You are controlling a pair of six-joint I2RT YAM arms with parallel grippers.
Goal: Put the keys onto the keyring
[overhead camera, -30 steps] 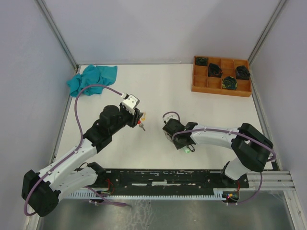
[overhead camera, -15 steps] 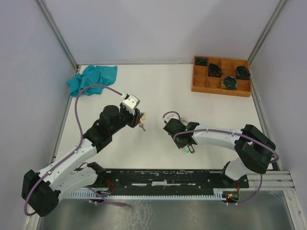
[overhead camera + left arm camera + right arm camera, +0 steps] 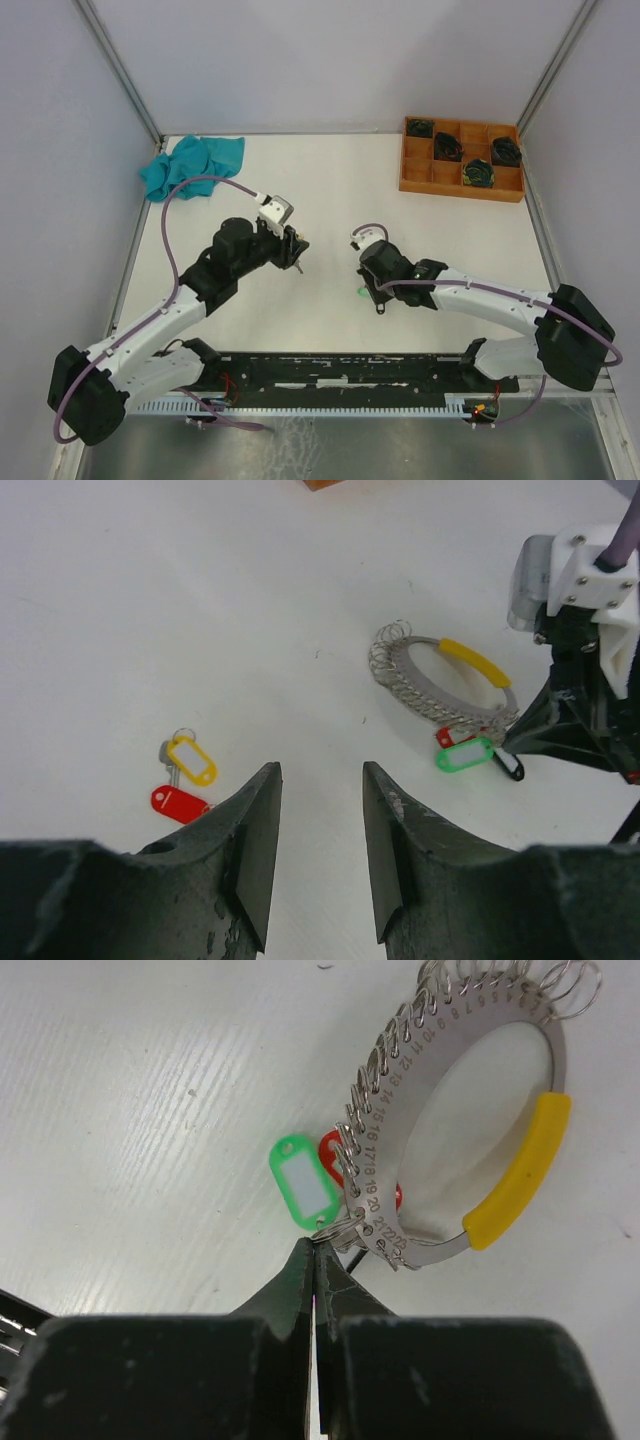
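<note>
The keyring (image 3: 470,1070) is a silvery numbered ring with a yellow sleeve (image 3: 515,1175) and is lifted off the white table at my right gripper's end. It also shows in the left wrist view (image 3: 440,685). My right gripper (image 3: 315,1243) is shut on the small split ring of the green-tagged key (image 3: 303,1182), right at the keyring's edge. A red tag (image 3: 332,1152) lies partly under the keyring. My left gripper (image 3: 320,810) is open and empty above the table. The yellow-tagged key (image 3: 192,760) and a red-tagged key (image 3: 178,802) lie to its left. In the top view the green tag (image 3: 358,292) peeks out by the right gripper (image 3: 366,286).
An orange compartment tray (image 3: 412,172) with black coils stands at the back right. A teal cloth (image 3: 190,165) lies at the back left. The left gripper (image 3: 296,250) and the right wrist are close together mid-table. A black rail runs along the near edge.
My right arm has swung its wrist toward the far side and the green tag has moved up and left with it. My left gripper has shifted slightly right.
</note>
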